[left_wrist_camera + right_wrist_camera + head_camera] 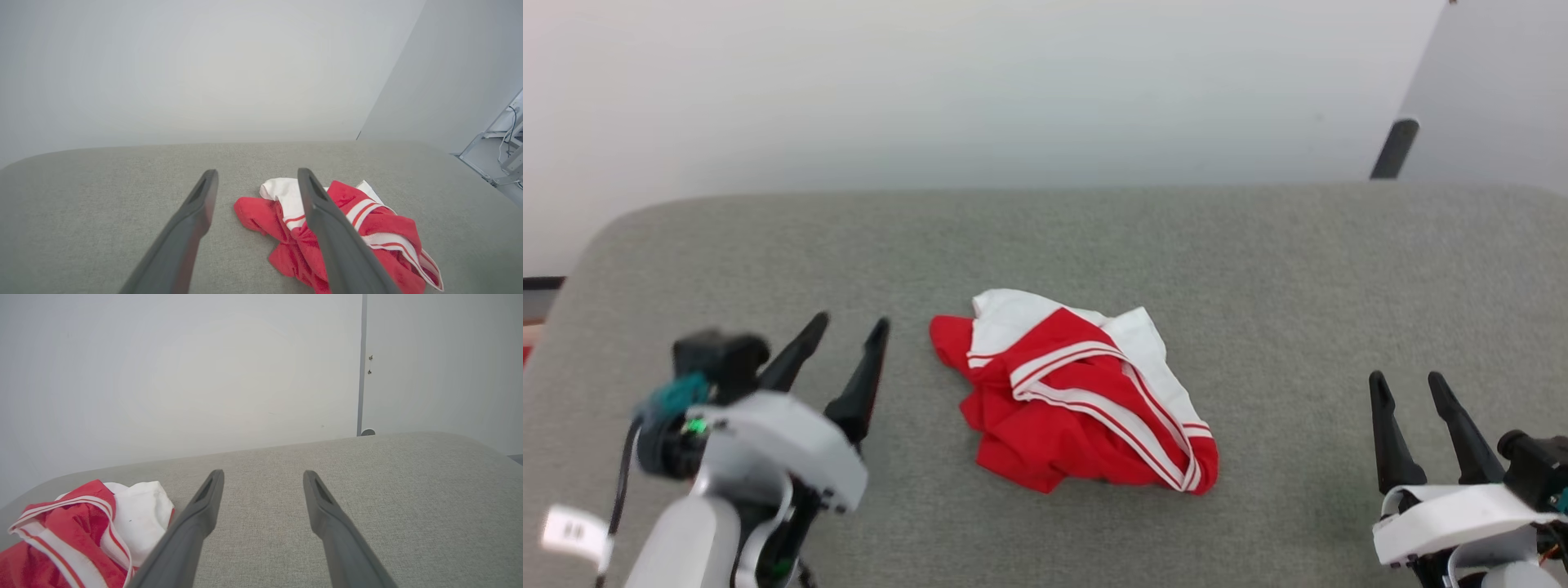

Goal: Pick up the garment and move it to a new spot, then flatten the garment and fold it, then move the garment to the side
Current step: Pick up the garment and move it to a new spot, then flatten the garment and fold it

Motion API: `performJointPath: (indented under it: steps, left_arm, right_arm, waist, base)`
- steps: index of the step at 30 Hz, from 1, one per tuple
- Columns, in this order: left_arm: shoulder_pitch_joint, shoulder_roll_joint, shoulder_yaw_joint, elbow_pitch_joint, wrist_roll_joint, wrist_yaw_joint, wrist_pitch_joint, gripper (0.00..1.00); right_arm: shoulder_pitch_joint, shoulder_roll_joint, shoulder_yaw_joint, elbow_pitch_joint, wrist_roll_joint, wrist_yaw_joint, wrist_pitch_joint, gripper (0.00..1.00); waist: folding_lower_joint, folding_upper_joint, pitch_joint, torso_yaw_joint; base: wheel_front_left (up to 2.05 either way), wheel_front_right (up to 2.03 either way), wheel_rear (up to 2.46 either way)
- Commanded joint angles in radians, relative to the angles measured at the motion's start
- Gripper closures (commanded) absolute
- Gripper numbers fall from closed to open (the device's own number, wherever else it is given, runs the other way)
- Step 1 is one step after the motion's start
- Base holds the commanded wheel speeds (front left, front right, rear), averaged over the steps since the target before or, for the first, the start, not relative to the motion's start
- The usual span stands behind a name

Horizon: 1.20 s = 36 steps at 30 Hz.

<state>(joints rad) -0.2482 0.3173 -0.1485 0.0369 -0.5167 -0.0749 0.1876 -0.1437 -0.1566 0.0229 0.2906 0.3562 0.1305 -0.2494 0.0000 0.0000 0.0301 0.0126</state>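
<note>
Grey cloth-covered desk (pixel 1258 261), pale wall behind. Garment (pixel 1078 392) lies crumpled mid-desk, red bulk with white sleeves showing, nothing gripping it. Left gripper (pixel 851 321) near its left edge, fingers apart, empty. Right gripper (pixel 1406 377) well apart on the other side, fingers apart, empty. Looks like step one, pickup not yet made. Next: left draws back from the garment, still open and empty.

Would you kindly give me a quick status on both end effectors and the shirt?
Left end effector open, empty, beside shirt. Right end effector open, empty, farther off. Garment crumpled on grey cushion. No obstruction seen.
</note>
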Motion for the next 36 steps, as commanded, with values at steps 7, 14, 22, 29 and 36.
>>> performJointPath:
  steps: [7, 14, 22, 29, 36]
  left_arm:
    - [0.099, 0.009, 0.05, 0.062, 0.036, 0.012, -0.185, 0.0]
    - [0.159, 0.01, 0.089, 0.117, 0.035, 0.005, -0.335, 0.0]
    - [0.189, 0.01, 0.113, 0.169, 0.027, 0.006, -0.403, 0.0]
    - [0.178, 0.012, 0.112, 0.179, 0.022, 0.006, -0.408, 0.0]
    - [0.16, 0.012, 0.093, 0.171, 0.027, 0.008, -0.395, 0.0]
  right_arm:
    - [0.04, -0.002, -0.006, -0.021, -0.029, 0.0, 0.001, 0.0]
    - [0.065, 0.002, -0.027, -0.026, -0.037, 0.0, -0.005, 0.0]
    - [0.097, 0.013, -0.054, -0.029, -0.042, 0.0, -0.007, 0.0]
    - [0.095, 0.016, -0.048, -0.032, -0.037, 0.0, 0.011, 0.0]
    - [0.075, -0.009, -0.014, -0.04, -0.015, 0.0, 0.063, 0.0]
  waist:
    - [0.0, 0.0, -0.052, 0.041]
    - [0.0, 0.0, -0.063, 0.044]
    - [0.0, 0.0, -0.07, 0.043]
    - [0.0, 0.0, -0.067, 0.047]
    - [0.0, 0.0, -0.053, 0.086]
  base:
    - [0.0, 0.0, 0.0]
    - [0.0, 0.0, 0.0]
    - [0.0, 0.0, 0.0]
    - [0.0, 0.0, 0.0]
    - [0.0, 0.0, 0.0]
